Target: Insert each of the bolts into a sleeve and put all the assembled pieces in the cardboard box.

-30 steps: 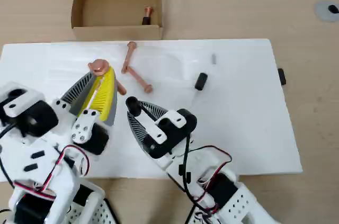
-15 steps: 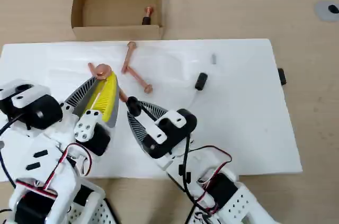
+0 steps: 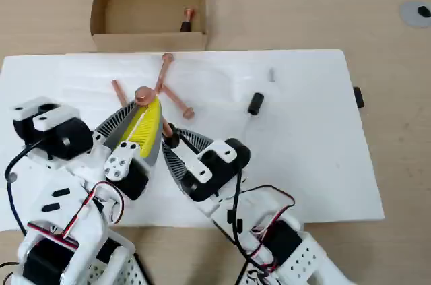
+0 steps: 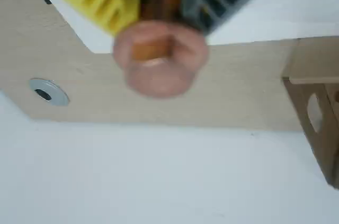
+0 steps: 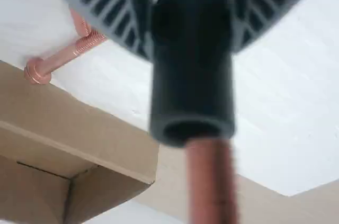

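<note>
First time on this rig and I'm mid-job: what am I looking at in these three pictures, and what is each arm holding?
Two small robot arms stand side by side at a table. The high view looks down over everything; the other two come from a camera on each arm's wrist, looking past that arm's own fingers. The left gripper, with one yellow finger, is shut on a copper bolt. The right gripper is shut on a black sleeve, and the bolt's tip is at the sleeve's open end. On the white board lie three loose bolts and one loose sleeve. The cardboard box beyond it holds one assembled piece.
</note>
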Tool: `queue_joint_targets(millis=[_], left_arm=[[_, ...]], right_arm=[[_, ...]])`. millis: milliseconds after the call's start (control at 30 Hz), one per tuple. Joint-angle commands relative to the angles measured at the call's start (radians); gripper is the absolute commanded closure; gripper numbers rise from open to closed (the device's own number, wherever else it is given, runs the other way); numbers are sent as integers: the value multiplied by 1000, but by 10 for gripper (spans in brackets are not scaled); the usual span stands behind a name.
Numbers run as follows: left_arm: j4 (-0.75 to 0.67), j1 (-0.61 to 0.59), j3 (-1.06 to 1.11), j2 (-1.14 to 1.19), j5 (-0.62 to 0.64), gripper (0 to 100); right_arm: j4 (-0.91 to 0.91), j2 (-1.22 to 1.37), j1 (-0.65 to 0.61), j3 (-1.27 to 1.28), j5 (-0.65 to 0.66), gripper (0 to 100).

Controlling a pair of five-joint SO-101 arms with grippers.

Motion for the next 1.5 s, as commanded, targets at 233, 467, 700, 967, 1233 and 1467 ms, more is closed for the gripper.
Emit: queue_joint_targets(millis=[233,467,700,967,1233,1467], left_arm=[[-9,15,49,-12,-35,993],[-12,15,94,-13,-44,992],[-25,-21,94,-13,-75,991],[-94,-126,103,-13,-95,991],[-97,-54,101,-13,-92,992],[-138,-60,8,-5,-100,992]], right_arm=[[-5,-116,18,-30,-9,989],[-5,-116,18,-30,-9,989],[-5,-116,18,-30,-9,989],[-5,-116,18,-30,-9,989],[-5,-116,18,-30,-9,989],[-2,-116,16,-28,-9,989]])
